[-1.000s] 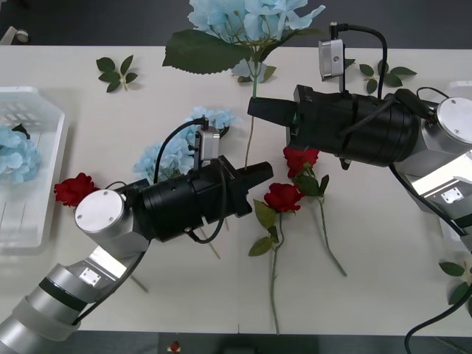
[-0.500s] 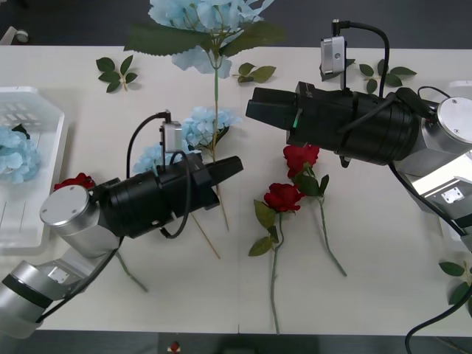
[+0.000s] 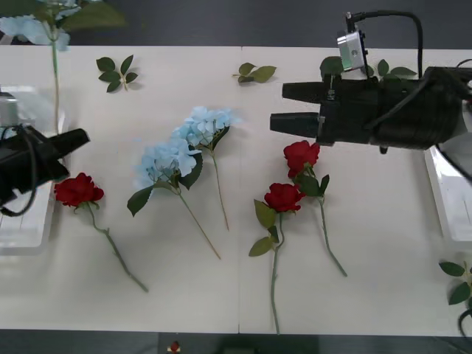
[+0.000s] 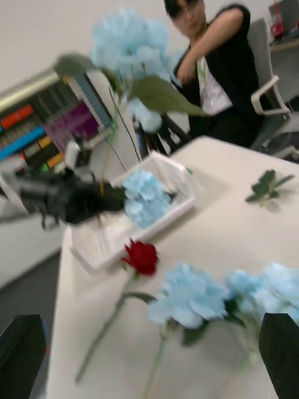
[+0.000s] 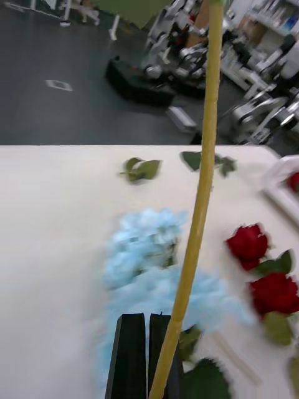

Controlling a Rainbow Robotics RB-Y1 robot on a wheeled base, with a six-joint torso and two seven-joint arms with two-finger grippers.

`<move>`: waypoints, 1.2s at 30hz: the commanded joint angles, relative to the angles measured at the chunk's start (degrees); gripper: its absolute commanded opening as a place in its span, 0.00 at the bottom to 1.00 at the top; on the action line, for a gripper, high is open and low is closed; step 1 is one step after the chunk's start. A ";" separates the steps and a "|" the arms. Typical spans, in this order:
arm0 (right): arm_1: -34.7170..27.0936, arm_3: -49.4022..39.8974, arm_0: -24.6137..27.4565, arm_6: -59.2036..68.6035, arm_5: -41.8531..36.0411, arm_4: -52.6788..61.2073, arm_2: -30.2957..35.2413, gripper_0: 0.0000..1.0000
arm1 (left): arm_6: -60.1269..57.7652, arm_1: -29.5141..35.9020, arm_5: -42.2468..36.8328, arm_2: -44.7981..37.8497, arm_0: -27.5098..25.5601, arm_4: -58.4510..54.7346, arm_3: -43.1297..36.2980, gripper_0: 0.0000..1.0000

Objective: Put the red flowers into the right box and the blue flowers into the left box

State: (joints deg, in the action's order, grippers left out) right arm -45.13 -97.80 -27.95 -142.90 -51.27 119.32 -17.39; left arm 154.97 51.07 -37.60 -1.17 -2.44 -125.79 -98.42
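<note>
My left gripper (image 3: 77, 139) is at the table's far left, over the left box (image 3: 28, 230), shut on the thin stem (image 5: 198, 212) of a blue flower (image 3: 35, 26) whose head hangs high above. In the left wrist view its fingers (image 5: 132, 349) pinch that stem. Another blue flower (image 4: 146, 196) lies in the left box (image 4: 93, 246). Two blue flowers (image 3: 167, 158) (image 3: 207, 122) lie mid-table. Three red flowers (image 3: 77, 189) (image 3: 301, 155) (image 3: 283, 197) lie on the table. My right gripper (image 3: 279, 105) hovers open above the right pair of roses, holding nothing. The right box (image 3: 445, 193) is at the right edge.
Loose green leaf sprigs lie along the far side of the table (image 3: 116, 71) (image 3: 254, 71) (image 3: 391, 71), and another lies at the near right corner (image 3: 457, 280). The front of the table is bare apart from the rose stems.
My left arm has swung from mid-table to the far left, carrying the blue flower with it. The right gripper has pulled back to the right and stands open.
</note>
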 commanded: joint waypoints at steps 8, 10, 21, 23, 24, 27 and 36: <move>-20.52 -7.14 -4.92 20.12 6.01 -9.54 -12.67 1.00 | -27.44 4.74 -11.88 -15.09 -1.43 20.14 1.39 0.00; -22.19 -7.23 -5.01 24.33 4.60 -14.46 -12.76 1.00 | -33.24 4.74 -16.10 -18.52 -1.51 26.12 1.48 0.00; -22.46 -7.75 -5.89 41.56 -10.96 -37.40 -12.76 1.00 | -37.90 4.74 -21.20 -32.93 -6.26 49.23 2.71 0.00; -21.75 -8.28 -6.06 44.37 -14.74 -41.36 -12.76 1.00 | -37.73 4.74 -20.67 -33.99 -6.44 50.64 4.56 0.00; -21.58 -8.46 -6.15 45.08 -15.70 -42.59 -12.76 1.00 | -37.64 4.74 -20.41 -34.25 -6.44 51.17 5.17 0.00; -19.56 -9.42 -6.06 49.30 -21.24 -49.36 -12.85 1.00 | -37.37 4.74 -17.95 -34.60 -6.61 54.51 8.78 0.00; -14.46 -9.16 -7.73 51.93 -19.57 -62.01 -20.05 1.00 | -36.14 4.57 -4.24 -27.75 -7.67 57.41 17.30 0.00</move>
State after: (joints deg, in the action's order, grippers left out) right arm -59.59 -105.90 -32.78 -93.21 -72.71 59.30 -33.60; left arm 119.38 54.66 -44.86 -30.91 -8.71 -68.70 -82.68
